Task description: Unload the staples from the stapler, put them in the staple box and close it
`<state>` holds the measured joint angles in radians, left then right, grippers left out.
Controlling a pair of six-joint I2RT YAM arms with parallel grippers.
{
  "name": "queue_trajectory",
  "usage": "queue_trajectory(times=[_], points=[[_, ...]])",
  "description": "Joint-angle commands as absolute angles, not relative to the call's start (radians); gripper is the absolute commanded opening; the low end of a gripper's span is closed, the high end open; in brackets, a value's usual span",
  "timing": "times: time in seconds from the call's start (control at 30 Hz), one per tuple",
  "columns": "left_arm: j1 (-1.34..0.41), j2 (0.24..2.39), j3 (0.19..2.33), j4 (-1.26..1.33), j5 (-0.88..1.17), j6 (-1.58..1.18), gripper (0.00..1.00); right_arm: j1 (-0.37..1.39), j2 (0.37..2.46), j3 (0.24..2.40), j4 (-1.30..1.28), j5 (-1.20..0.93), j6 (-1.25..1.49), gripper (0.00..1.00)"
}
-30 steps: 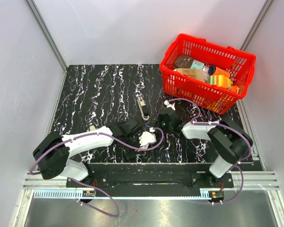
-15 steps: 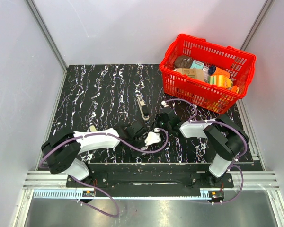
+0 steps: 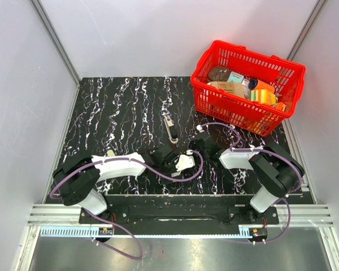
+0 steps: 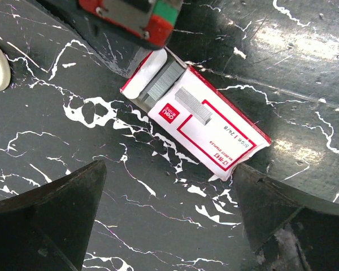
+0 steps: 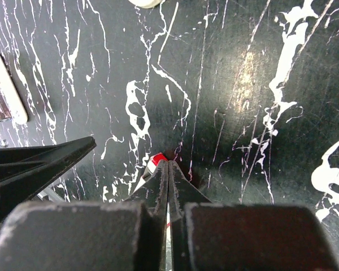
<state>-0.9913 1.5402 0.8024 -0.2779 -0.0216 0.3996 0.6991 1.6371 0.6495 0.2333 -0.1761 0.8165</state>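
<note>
The stapler (image 3: 170,129) lies flat on the black marble table, a slim grey and white bar beyond both grippers; its end shows in the right wrist view (image 5: 3,96). A white and red staple box (image 4: 206,127) lies between the arms, with grey staple strips (image 4: 161,84) sticking out of its open end. My left gripper (image 4: 169,169) hangs open just above the table; the box's near corner touches its right finger (image 4: 282,217). My right gripper (image 5: 168,164) is shut, tips at the box's open end (image 5: 157,160). Whether a flap is pinched does not show.
A red basket (image 3: 226,107) full of groceries stands at the back right, close behind the right arm. Grey walls close in the table on the left, back and right. Purple cables loop round both arms.
The right gripper has closed its jaws at the box's open end. The staple box has shifted a little to the right, and the left gripper has followed it, still open.
</note>
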Motion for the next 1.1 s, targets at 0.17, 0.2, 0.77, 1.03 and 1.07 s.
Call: queue_trajectory(times=[0.17, 0.2, 0.77, 1.03, 1.07], points=[[-0.985, 1.559, 0.787, -0.313, -0.106, 0.426, 0.99, 0.695, 1.585, 0.632, 0.232, -0.201, 0.822, 0.00], [-0.985, 1.562, 0.788, -0.311, -0.109, 0.426, 0.99, 0.696, 1.586, 0.632, 0.230, -0.202, 0.819, 0.00], [-0.983, 1.589, 0.811, -0.293, -0.130, 0.443, 0.99, 0.733, 1.563, 0.595, 0.198, -0.235, 0.848, 0.00], [-0.983, 1.608, 0.819, -0.288, -0.135, 0.448, 0.99, 0.776, 1.548, 0.572, 0.202, -0.215, 0.876, 0.00], [-0.982, 1.611, 0.824, -0.288, -0.133, 0.446, 0.99, 0.779, 1.545, 0.572, 0.199, -0.212, 0.879, 0.00]])
